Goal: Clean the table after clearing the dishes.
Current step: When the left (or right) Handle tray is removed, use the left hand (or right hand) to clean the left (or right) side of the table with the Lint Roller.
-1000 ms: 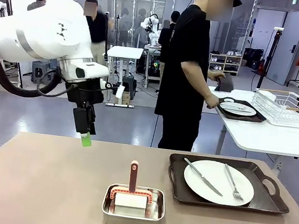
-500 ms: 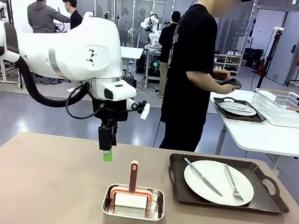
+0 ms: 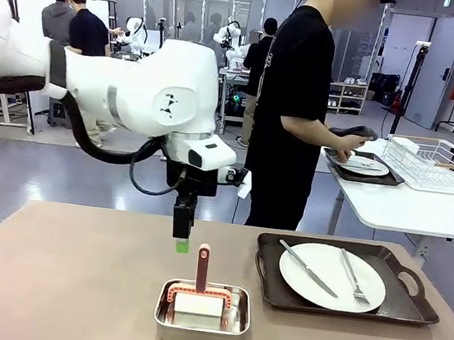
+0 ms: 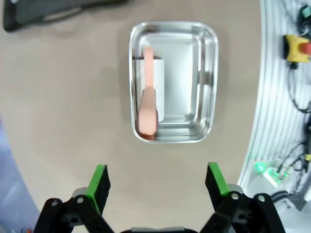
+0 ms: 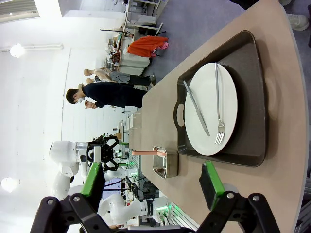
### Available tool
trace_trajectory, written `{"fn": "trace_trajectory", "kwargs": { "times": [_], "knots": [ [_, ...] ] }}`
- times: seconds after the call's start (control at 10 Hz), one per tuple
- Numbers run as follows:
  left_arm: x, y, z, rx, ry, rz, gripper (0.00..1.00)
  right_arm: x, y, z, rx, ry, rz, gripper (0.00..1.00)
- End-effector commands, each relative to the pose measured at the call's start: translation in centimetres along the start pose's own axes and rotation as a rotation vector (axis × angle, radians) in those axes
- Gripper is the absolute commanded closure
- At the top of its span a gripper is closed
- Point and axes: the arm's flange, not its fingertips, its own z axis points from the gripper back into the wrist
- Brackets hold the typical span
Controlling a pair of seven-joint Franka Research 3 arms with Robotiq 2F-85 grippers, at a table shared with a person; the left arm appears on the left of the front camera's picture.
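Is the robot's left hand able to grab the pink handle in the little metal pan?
Probably yes: the left gripper hangs open close to the pink handle, which stands upright in the steel pan, nothing between them.

Robot at close quarters: the left arm is a bulky shell of glossy white with rounded joints, a grey seam ring and a small black marking on its largest cover. A thick black cable loops from that joint's 8 o'clock side. The left pincer is black, tipped with bright green pads, with silvery screws at its knuckles. The right pincer matches it. The person wears a black short-sleeved T-shirt and black trousers.
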Motion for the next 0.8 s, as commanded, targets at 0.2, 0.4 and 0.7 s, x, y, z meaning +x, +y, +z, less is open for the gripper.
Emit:
{"fn": "trace_trajectory", "kwargs": {
  "times": [0.2,0.4,0.7],
  "knots": [
    [3.5,1.5,-1.4,-0.006,0.050,0.006,0.00,-0.1,0.3,0.1,0.003,-0.004,0.005,0.00],
    [4.1,1.3,-2.0,-0.027,0.038,-0.020,0.00,-0.1,0.3,0.1,0.003,-0.004,0.005,0.00],
    [4.3,0.7,-3.5,-0.018,0.028,-0.006,0.00,-0.1,0.3,0.1,0.003,-0.004,0.005,0.00]
  ]
}}
